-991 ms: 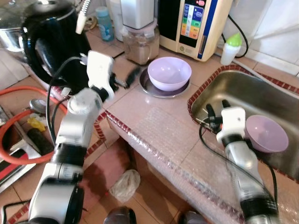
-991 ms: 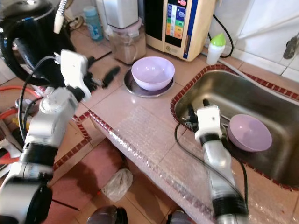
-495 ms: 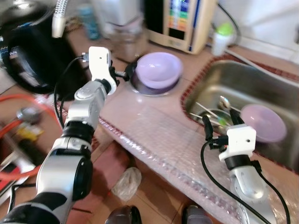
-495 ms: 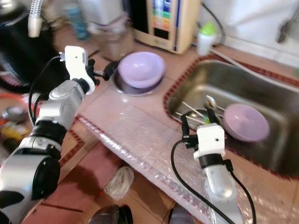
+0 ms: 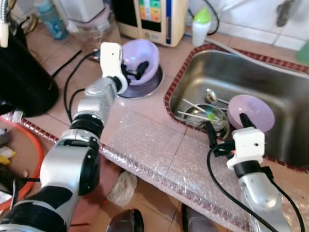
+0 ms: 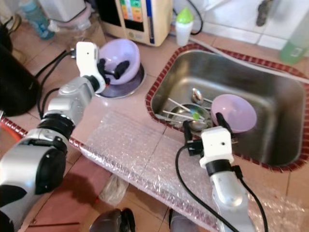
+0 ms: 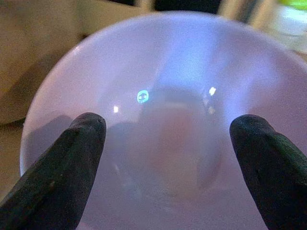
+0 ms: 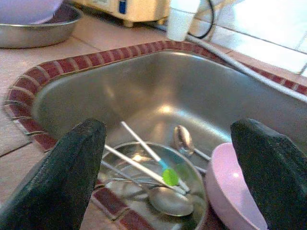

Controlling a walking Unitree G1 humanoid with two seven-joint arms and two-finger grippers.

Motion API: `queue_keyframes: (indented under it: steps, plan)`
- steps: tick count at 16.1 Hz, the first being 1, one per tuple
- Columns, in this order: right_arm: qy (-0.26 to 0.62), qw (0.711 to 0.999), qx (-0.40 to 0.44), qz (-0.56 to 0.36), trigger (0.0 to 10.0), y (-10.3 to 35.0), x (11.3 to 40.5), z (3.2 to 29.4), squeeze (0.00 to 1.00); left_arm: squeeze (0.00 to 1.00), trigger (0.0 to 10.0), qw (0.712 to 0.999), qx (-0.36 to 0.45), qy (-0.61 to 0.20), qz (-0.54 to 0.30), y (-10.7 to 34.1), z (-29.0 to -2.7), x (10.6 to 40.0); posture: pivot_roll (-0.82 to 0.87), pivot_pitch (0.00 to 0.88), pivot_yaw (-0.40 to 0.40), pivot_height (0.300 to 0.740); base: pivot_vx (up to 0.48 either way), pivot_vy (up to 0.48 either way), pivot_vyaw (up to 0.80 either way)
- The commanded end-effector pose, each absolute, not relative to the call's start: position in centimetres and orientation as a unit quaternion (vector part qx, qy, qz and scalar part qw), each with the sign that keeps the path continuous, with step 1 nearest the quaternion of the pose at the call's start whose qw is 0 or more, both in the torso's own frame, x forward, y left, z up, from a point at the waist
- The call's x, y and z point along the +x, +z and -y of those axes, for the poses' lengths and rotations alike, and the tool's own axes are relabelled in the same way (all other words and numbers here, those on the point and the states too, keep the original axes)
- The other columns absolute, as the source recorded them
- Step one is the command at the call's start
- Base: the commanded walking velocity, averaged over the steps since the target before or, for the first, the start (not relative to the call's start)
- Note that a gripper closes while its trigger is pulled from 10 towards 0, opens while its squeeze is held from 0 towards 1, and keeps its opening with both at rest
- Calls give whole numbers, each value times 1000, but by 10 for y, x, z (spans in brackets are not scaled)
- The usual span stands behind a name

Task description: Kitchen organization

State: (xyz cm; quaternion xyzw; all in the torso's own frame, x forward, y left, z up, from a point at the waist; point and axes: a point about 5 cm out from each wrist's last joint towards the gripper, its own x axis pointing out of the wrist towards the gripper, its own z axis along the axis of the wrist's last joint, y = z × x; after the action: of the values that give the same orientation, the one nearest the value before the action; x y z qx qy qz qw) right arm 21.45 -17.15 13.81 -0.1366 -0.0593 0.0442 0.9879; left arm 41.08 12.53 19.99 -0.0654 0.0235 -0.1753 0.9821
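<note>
The left gripper (image 5: 136,69) is reaching over the tiled counter (image 5: 145,111) and hovering at the mouth of a lavender bowl (image 5: 145,53), its two black fingers spread wide with one fingertip (image 7: 72,158) showing on each side of the bowl's hollow in the left wrist view. This bowl is sitting in a shallow metal dish (image 5: 149,87) on the counter, just in front of a cream appliance with coloured buttons (image 5: 154,14) and beside a glass jar (image 5: 96,31). The right gripper (image 5: 226,126) is hanging at the near edge of the steel sink (image 5: 270,82), fingers also parted wide and gripping nothing, pointing toward the basin. Inside the sink a second lavender bowl (image 5: 251,110) is resting against a small round metal dish (image 8: 144,158) that is holding spoons (image 8: 184,139) and a utensil with a green tip (image 8: 169,176). A white bottle with a green cap (image 5: 201,24) is standing at the back corner of the sink. A sheet of bubble wrap (image 5: 159,145) is lying on the counter's near edge, between the two arms. A large black pot (image 5: 21,79) is sitting far to the left.
</note>
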Motion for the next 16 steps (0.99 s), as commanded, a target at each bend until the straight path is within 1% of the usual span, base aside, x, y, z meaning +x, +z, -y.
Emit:
queue_keyframes:
  steps: [1,4,7,8,9,10,12,13,14,15,16]
  plan:
    - [52,988,-136,50,10000,139,209,169,0,0,10000,985,-66,-160,-17,204,-133,413,-211,232,122,740,0,0,0]
    - [53,988,-135,42,10000,137,208,168,0,0,10000,984,-63,-166,-3,211,-131,414,-209,222,115,740,0,0,0]
    - [54,988,-135,44,10000,137,212,168,0,0,10000,982,-57,-173,43,230,-131,415,-205,207,112,740,0,0,0]
    - [55,988,-135,45,10000,137,215,167,0,1000,10000,982,-62,-166,72,240,-135,414,-198,196,110,740,0,0,0]
    - [56,988,-135,46,10000,137,216,167,0,1000,10000,981,-58,-163,84,243,-137,414,-198,196,110,740,0,0,0]
    - [62,988,-133,46,10000,136,218,165,0,1000,10000,984,-59,-131,105,248,-147,413,-187,184,102,740,0,0,0]
    - [68,988,-132,46,10000,135,221,163,0,1000,10000,987,-60,-91,115,248,-159,412,-168,177,90,740,0,0,0]
    - [76,987,-129,48,10000,136,224,161,0,1000,10000,991,-67,-63,102,240,-168,412,-168,177,90,740,0,0,0]
    - [81,987,-127,51,10000,136,225,160,0,882,10000,991,-75,-57,91,236,-171,412,-162,171,87,740,0,0,0]
    - [85,988,-121,55,10000,138,226,159,0,118,10000,992,-79,-56,79,233,-173,412,-160,169,85,740,0,0,0]
    - [91,987,-111,68,10000,145,229,156,0,0,10000,993,-88,-54,50,225,-174,413,-159,167,87,740,0,0,0]
